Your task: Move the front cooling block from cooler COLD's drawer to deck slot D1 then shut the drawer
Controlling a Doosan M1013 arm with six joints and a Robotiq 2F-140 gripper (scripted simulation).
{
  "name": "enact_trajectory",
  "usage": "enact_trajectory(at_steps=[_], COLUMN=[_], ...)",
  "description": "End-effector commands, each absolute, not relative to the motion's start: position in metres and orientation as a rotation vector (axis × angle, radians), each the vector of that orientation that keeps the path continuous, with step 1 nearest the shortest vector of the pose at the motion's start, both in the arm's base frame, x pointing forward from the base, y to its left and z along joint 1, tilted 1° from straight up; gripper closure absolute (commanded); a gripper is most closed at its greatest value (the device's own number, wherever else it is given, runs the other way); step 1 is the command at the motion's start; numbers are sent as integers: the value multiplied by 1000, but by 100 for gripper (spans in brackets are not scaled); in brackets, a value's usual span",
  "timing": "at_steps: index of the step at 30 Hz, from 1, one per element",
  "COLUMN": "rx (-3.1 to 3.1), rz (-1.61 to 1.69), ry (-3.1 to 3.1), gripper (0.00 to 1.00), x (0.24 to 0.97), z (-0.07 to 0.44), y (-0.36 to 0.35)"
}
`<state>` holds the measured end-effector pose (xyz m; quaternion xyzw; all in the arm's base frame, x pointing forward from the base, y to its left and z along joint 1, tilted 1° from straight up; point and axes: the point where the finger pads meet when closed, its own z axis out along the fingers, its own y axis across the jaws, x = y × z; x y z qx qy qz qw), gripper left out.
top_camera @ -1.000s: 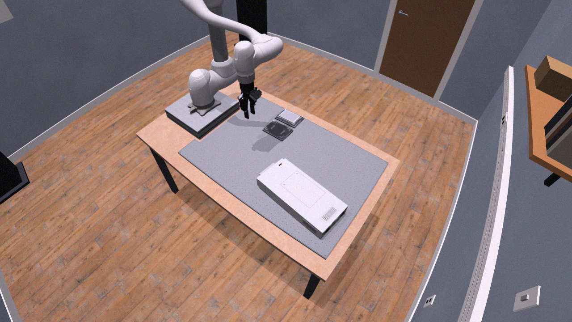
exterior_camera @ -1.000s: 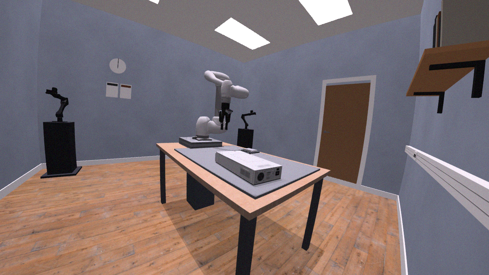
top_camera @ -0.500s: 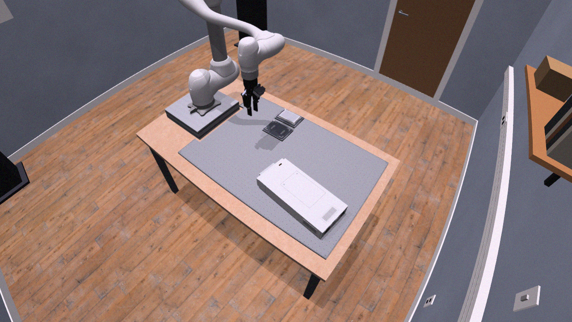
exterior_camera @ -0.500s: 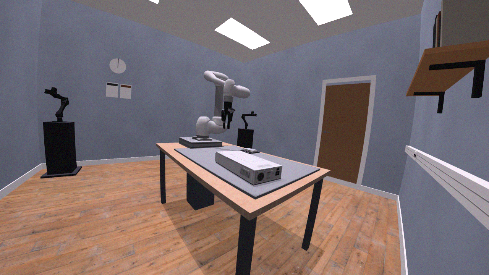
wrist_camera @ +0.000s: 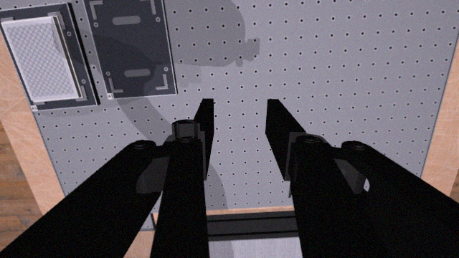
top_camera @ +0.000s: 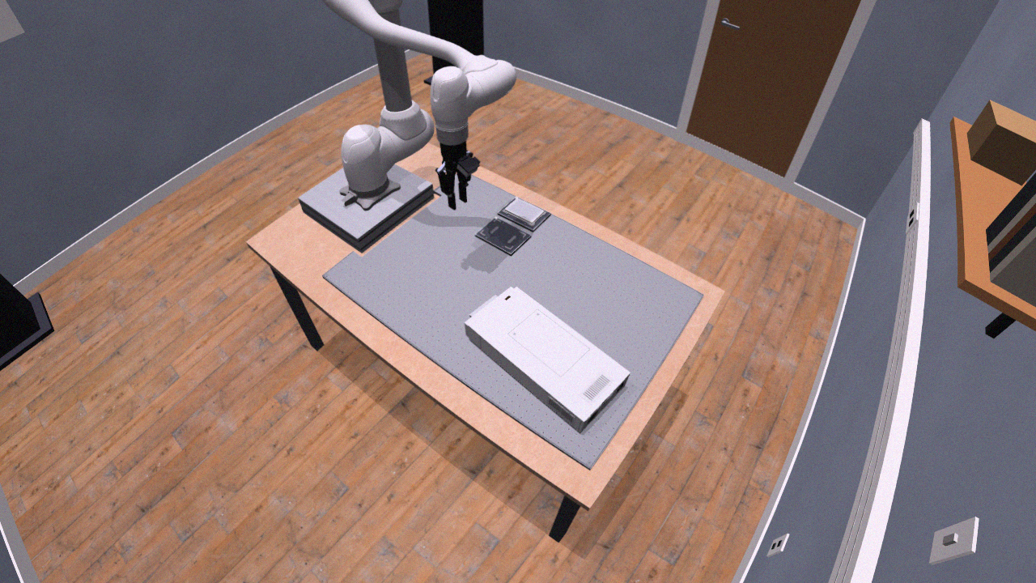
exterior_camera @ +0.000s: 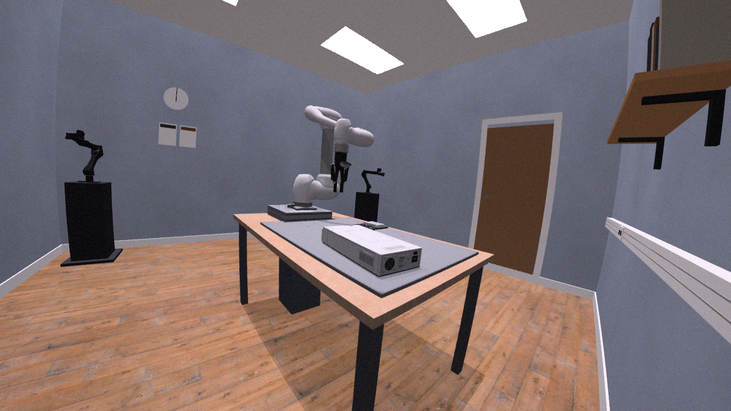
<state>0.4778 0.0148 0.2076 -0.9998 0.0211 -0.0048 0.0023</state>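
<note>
Top, exterior and wrist views of my station. I hold the black two-finger gripper (top_camera: 457,189) high above the grey perforated deck mat (top_camera: 608,290), near the arm's grey base plate (top_camera: 366,210), fingers pointing down. In the wrist view the two flat black fingertips stand partly closed, a clear gap between them with only the dotted mat showing through — the gripper holds nothing.

The long white box-shaped cooler COLD (top_camera: 546,355) lies well apart from the gripper, toward the near end of the light wooden table (top_camera: 303,249). Its drawer looks shut in these views; I see no handle pulled out and cannot make out the lamp. The front cooling block is therefore hidden inside, as are the rear block and all the tubes.

Two dark square deck slots sit side by side between the gripper and the cooler. The bare dark slot with pale corner locators (wrist_camera: 130,50) is the nearer to COLD, so I take it for D1. The slot beyond carries a pale rectangular well plate (wrist_camera: 41,59), so I take it for D2.

I judge the task barely begun: the drawer must be opened first. The narrow finger setting suits hooking a slim handle — I would keep the wrist vertical so the block, once lifted, stays level and its loose tubes stay seated.
</note>
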Motion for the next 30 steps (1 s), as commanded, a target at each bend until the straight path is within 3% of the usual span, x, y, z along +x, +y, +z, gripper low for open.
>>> enact_trajectory(at_steps=[1,30], rx=[-3131,-2873], rz=[-16,-13], ry=[200,1251], gripper=[66,66], x=[478,478], z=[208,208], y=[15,15])
